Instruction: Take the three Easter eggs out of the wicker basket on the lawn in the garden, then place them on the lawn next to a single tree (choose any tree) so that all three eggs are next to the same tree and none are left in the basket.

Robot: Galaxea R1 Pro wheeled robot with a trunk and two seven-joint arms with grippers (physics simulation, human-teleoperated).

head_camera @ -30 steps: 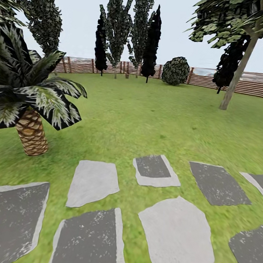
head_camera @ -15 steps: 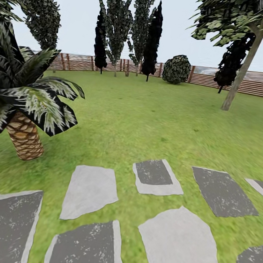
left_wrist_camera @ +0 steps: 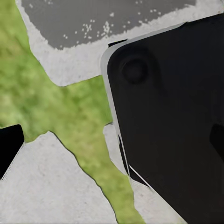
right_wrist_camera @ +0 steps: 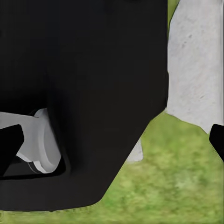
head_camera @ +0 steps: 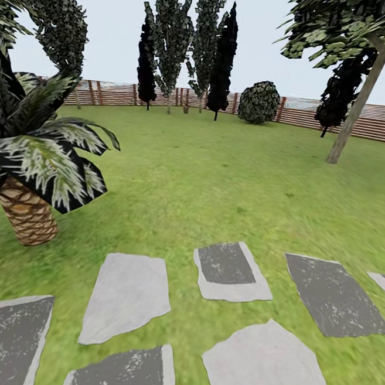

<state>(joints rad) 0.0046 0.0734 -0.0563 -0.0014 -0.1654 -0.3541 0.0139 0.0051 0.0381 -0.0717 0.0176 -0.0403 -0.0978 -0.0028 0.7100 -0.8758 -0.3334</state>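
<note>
We see lawn (head_camera: 217,177): mottled green | tree (head_camera: 356,108): pale grey trunk, upper right | stepping stones (head_camera: 232,273): lower frame | both tools: opening, load — we cannot tell

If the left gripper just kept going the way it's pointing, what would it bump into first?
Probably the ground: the left wrist view looks down at pale stepping stones with a strip of lawn between them. A black robot part sits alongside; depth is unclear.

Stepping stones (head_camera: 129,289), palm (head_camera: 34,154), slatted fence (head_camera: 364,121).
</note>
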